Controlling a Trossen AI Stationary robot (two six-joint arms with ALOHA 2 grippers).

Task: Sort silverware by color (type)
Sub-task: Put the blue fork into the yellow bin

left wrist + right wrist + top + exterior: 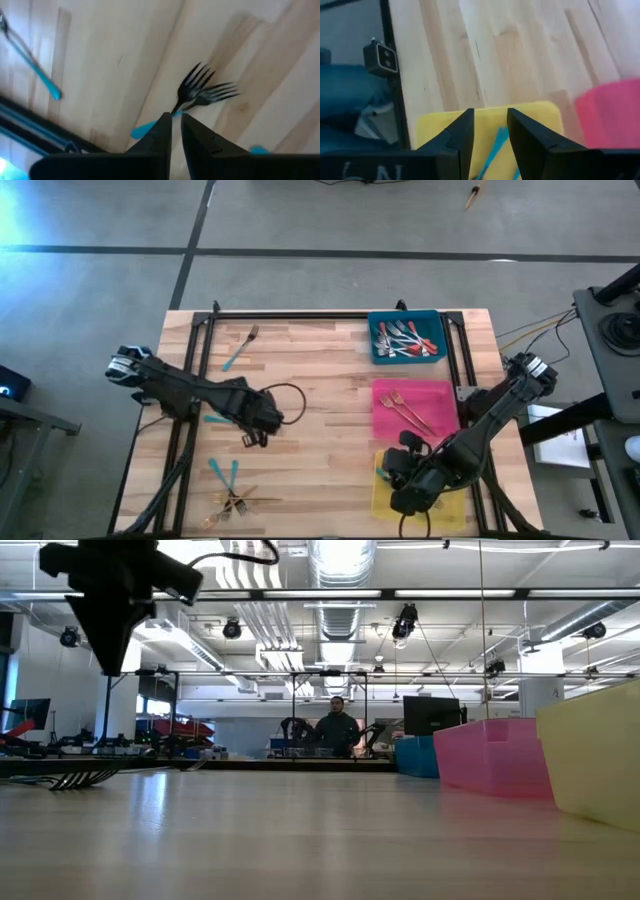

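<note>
Three trays along the right edge of the desk point(320, 390): blue tray point(372, 350) at the far corner, crowded with red-handled forks point(405, 340), too tangled to count; pink tray point(440, 395) midway, holding two gold forks point(405, 408); yellow tray point(435, 125) at the near corner, with at least one sorted teal fork point(495, 145) inside.

Right gripper point(490, 112) poised over that yellow tray, fingers apart, empty. Left gripper point(175, 117) raised over the left-middle of the desk, fingers nearly together, empty, above two teal forks lying on the desk.

Loose on the desk: one far teal fork point(240, 347) near the far-left corner, a pair of teal forks point(224, 472) toward the near-left corner, and just beside them a gold heap point(238, 502), number unclear.

Some chance of bumping the right arm parked at the yellow tray.
</note>
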